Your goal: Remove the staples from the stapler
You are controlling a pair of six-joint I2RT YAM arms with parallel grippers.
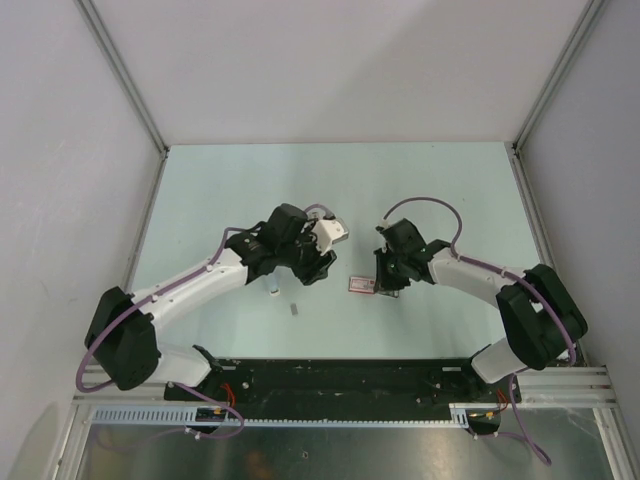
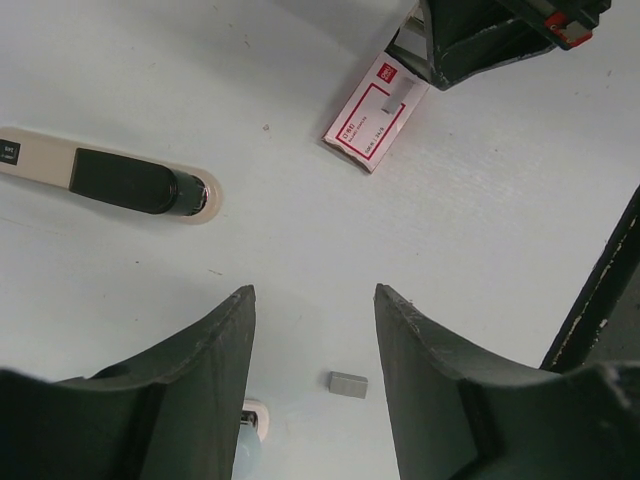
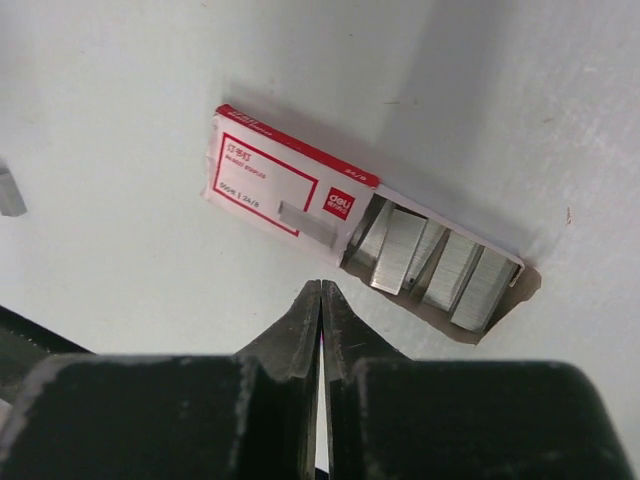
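Our left gripper (image 2: 315, 295), half-spread above bare table beside the staples (image 2: 348, 384) near the staple box (image 2: 375, 115), isn't lined up to straddle them. Our right gripper (image 3: 321, 290) is closed, seemingly empty.

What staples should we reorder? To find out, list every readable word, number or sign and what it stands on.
"deli": white letters on a red square on the red-and-white cardboard staple box.
"24/6": small, on its red edge; barely legible.
Other print on it: too blurred.
Black label on the beige elongated tool: too small to read.
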